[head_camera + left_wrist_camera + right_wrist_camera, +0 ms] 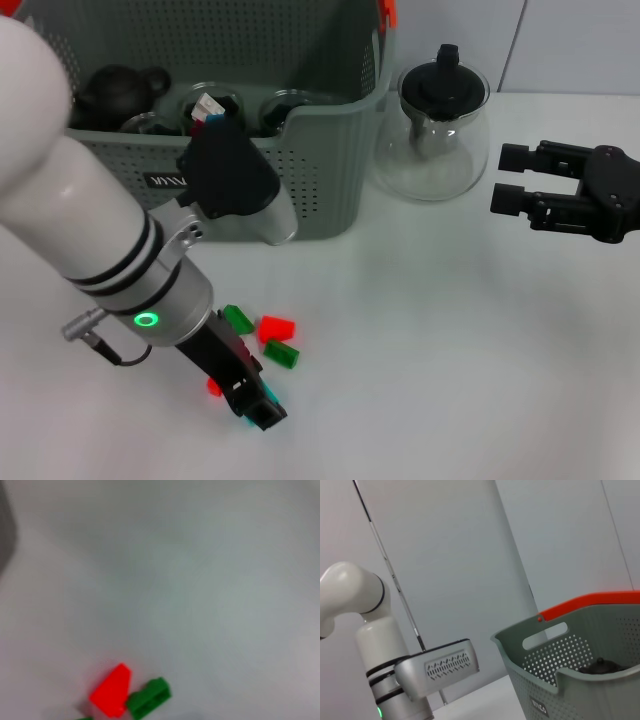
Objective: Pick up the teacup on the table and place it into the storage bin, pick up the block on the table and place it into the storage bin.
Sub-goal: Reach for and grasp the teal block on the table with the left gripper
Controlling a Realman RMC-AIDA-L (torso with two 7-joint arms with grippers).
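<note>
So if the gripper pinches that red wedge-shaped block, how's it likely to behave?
The red block looks like rigid plastic, so probably stiff and light. Its sloped face may let fingers slip off. The green block lies close, so the left gripper could nudge it.

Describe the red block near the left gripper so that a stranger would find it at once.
Start from the large grey-green perforated plastic storage bin on the white table. In front of it lies a small cluster of blocks beside the left gripper. The red wedge-shaped block sits between two green blocks.
</note>
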